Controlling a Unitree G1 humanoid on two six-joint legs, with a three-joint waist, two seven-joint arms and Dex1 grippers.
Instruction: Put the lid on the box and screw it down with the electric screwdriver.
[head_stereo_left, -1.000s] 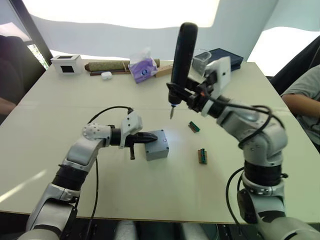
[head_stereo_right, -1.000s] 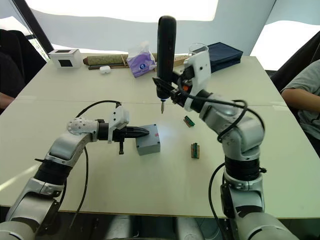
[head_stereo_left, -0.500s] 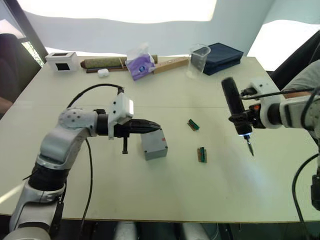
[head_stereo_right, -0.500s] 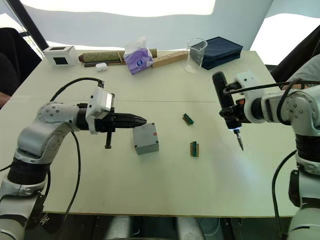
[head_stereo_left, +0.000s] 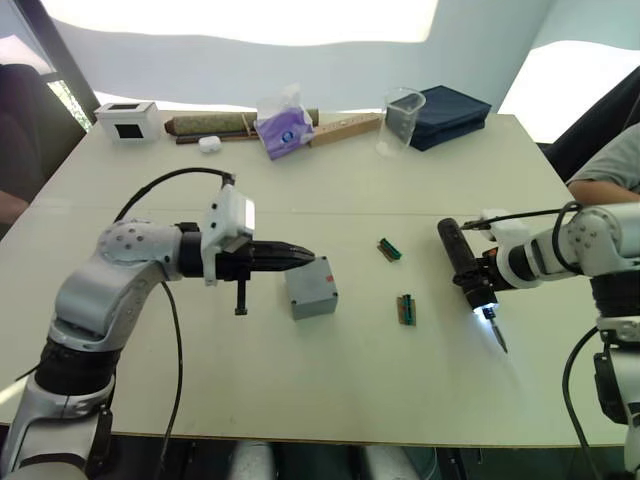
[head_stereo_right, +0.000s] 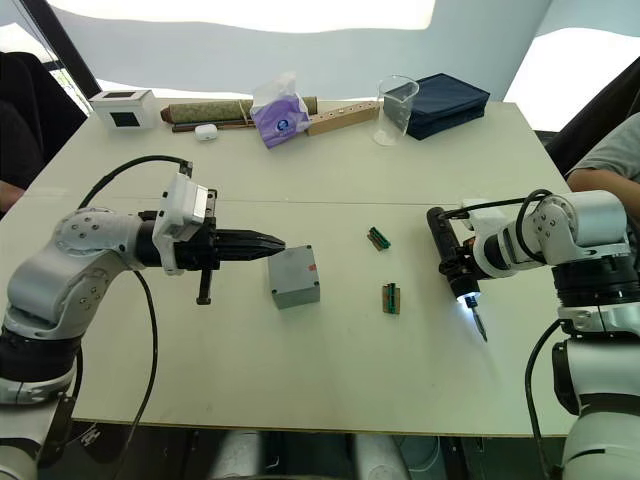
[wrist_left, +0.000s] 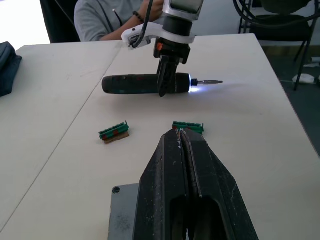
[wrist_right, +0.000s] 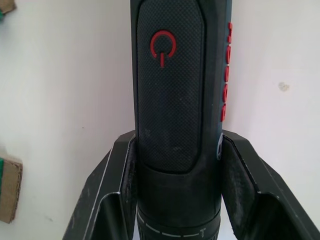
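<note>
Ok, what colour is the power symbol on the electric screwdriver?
Red, on the black electric screwdriver; clearest in the right wrist view.

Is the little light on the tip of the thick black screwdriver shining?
Yes, a white glow shows at the thick black screwdriver's tip.

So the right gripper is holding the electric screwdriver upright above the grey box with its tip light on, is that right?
Not quite. The right gripper does hold the electric screwdriver with its tip light on, but the tool lies low and nearly flat over the table, well off to the side of the grey box, not upright above it. The right eye view shows this, and the left wrist view confirms it.
</note>
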